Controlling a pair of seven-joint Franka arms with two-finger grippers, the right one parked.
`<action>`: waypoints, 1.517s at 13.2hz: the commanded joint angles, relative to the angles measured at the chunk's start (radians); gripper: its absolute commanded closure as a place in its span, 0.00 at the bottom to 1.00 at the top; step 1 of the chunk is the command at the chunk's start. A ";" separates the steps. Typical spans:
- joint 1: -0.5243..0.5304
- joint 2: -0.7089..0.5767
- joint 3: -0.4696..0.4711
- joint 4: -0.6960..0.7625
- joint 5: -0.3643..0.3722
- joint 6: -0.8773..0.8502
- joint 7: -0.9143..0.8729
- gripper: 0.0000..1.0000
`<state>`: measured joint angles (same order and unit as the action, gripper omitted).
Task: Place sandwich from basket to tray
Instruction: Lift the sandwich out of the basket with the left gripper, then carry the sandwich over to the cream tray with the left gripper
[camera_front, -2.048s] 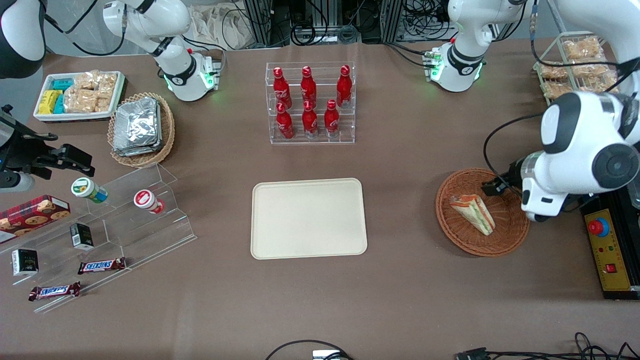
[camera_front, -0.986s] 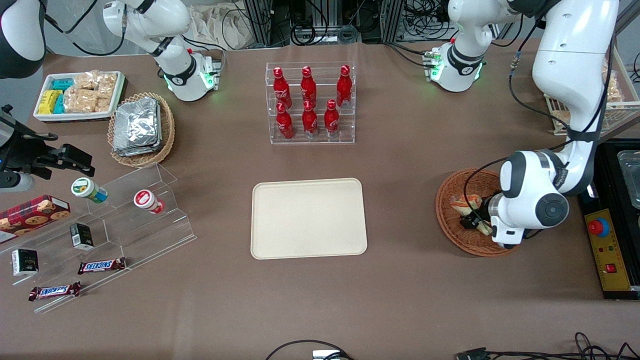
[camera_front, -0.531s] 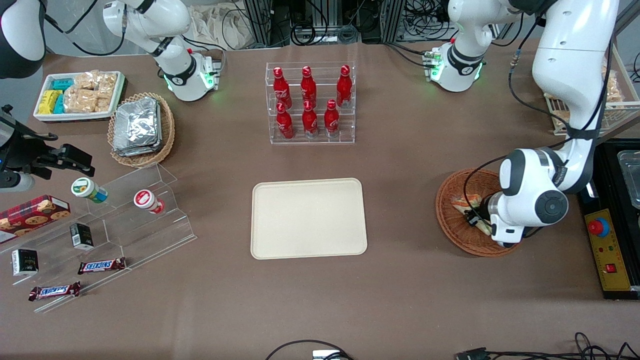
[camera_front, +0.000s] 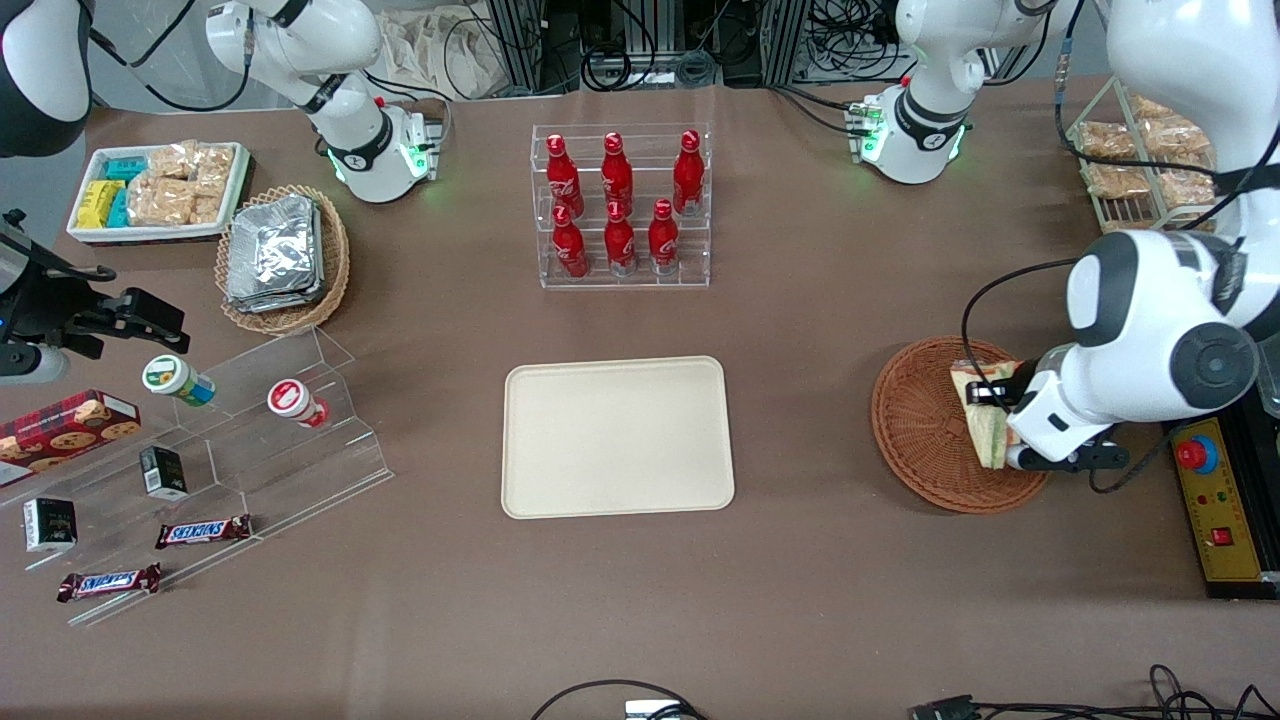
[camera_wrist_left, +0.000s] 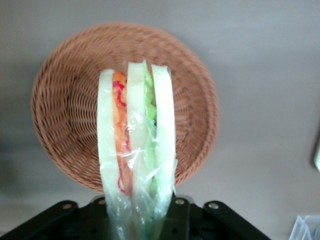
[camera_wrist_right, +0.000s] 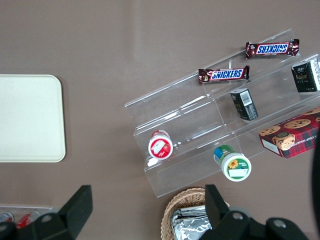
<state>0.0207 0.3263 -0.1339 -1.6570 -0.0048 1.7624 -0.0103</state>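
Comparing this moment with half a second ago, we see the gripper (camera_front: 992, 432) has risen out of the basket (camera_front: 925, 440) and now hangs above the part of it nearest the working arm's end of the table, with the sandwich (camera_front: 984, 415) pinched between its fingers. Earlier the sandwich lay low in the basket bowl, with the wrist bent down over it; now it is lifted clear of the weave and stands on edge. In the wrist view we see the sandwich (camera_wrist_left: 136, 150) upright, its bread slices and orange and green layers showing through the clear wrap, its lower end disappearing into the gripper (camera_wrist_left: 137, 220). The basket (camera_wrist_left: 65, 120) lies underneath it and apart from it, with nothing else inside.

The white arm has shifted too: its big elbow joint now sits higher and closer to the working arm's edge of the table than it did a moment ago, uncovering most of the basket rim.

The tray (camera_front: 617, 436) has not moved; it lies flat near the middle of the table, well apart from the basket, and nothing is on it. In the parked arm's wrist view we catch two rounded corners of the tray (camera_wrist_right: 30, 117). The rack of red bottles (camera_front: 620, 205) stands farther from the front camera than the tray, unchanged.
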 joint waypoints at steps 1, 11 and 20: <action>-0.077 0.062 -0.012 0.173 -0.008 -0.098 0.070 1.00; -0.412 0.352 -0.019 0.471 -0.112 -0.048 -0.365 1.00; -0.478 0.569 -0.029 0.467 -0.100 0.140 -0.441 1.00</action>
<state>-0.4514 0.8623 -0.1567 -1.2349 -0.1016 1.9058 -0.4432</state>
